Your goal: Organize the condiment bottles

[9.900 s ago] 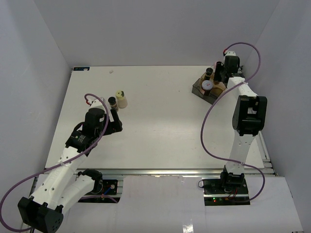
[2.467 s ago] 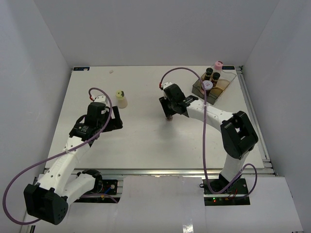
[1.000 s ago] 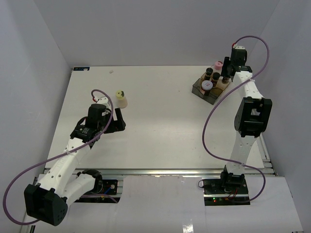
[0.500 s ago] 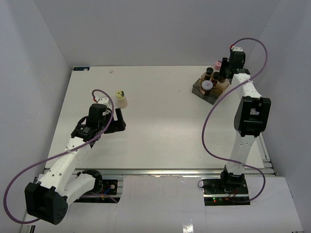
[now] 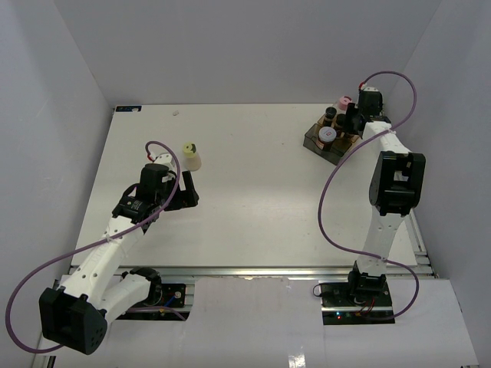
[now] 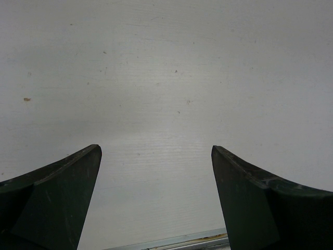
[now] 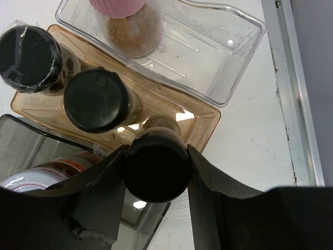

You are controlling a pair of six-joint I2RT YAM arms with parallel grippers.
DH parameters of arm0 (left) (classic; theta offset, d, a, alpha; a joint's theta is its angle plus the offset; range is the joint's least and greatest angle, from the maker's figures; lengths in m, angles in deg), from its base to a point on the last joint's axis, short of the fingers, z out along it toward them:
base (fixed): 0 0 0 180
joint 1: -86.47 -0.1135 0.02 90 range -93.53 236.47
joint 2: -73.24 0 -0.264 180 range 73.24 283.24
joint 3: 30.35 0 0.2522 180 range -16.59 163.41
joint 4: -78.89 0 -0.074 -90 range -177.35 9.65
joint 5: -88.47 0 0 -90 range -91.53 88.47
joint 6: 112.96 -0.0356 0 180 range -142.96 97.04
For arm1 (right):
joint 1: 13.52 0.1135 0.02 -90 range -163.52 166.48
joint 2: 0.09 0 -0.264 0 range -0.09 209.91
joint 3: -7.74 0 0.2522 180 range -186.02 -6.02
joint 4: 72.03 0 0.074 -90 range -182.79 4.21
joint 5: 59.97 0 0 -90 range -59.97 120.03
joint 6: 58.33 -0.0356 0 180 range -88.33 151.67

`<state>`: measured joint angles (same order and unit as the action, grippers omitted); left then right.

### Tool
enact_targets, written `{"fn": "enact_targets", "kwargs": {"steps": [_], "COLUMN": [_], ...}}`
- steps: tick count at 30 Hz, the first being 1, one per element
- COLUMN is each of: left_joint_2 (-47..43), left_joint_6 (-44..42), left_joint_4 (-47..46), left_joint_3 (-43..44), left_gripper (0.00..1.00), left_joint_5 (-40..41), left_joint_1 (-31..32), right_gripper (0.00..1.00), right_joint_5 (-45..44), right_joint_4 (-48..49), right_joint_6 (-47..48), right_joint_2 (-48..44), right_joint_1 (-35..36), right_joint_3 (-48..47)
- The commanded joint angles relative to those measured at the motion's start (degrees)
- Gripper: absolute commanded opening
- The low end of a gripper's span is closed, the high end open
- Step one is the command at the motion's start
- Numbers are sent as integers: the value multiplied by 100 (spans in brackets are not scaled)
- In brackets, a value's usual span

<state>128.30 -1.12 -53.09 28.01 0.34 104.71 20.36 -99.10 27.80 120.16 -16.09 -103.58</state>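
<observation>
My right gripper (image 7: 156, 155) is shut on a black-capped brown bottle (image 7: 156, 169), held over the right end of the amber tray (image 7: 204, 121); whether it touches the floor I cannot tell. Two more black-capped bottles (image 7: 96, 100) (image 7: 31, 58) stand in that tray. A pink-capped jar (image 7: 125, 23) sits in the clear tray (image 7: 218, 62). A white-lidded jar (image 5: 327, 134) sits in the dark tray (image 5: 313, 139). A cream bottle with a yellow cap (image 5: 191, 157) stands alone at the left, just beyond my open, empty left gripper (image 5: 188, 189) (image 6: 155, 151).
The trays sit at the table's far right corner, close to the metal rail (image 7: 294, 94) along the right edge. White walls enclose the table on three sides. The table's near edge rail (image 6: 177, 242) shows under the left gripper.
The right gripper has crept toward the near left over the trays, carrying the black-capped bottle. The left arm and the cream bottle have not moved.
</observation>
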Motion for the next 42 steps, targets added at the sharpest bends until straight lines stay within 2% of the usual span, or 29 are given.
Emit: {"fn": "enact_targets", "kwargs": {"steps": [1, 8, 22, 29, 32, 34, 39, 42], "left_joint_2": [-39, -31, 58, 1094, 1649, 2088, 3155, 3736], "left_joint_6": [-40, -40, -86, 30, -62, -135, -237, -347], "left_joint_4": [-60, -60, 5, 310, 458, 391, 279, 156], "left_joint_3": [31, 31, 180, 1875, 2779, 3209, 3782, 4043], "left_gripper": [98, 98, 98, 98, 98, 98, 98, 97], "left_joint_5": [-46, -30, 124, 486, 896, 1106, 864, 794], "left_joint_1": [22, 31, 39, 22, -18, -143, -461, -479], "right_gripper": [39, 52, 64, 72, 74, 75, 76, 77], "right_joint_5": [-3, 3, -59, -24, 254, 809, 1620, 1812], "right_joint_4": [249, 221, -151, -944, -1128, -896, -362, -218], "right_joint_6": [-18, 56, 141, 37, -48, -128, -263, -264], "right_joint_2": [-14, 72, 39, -635, -1256, -1877, -3099, -3625], "right_joint_1": [1, 10, 1, 1, 1, 11, 228, 563], "right_joint_3": [-25, -169, -498, -872, -547, 357, 1819, 2205]}}
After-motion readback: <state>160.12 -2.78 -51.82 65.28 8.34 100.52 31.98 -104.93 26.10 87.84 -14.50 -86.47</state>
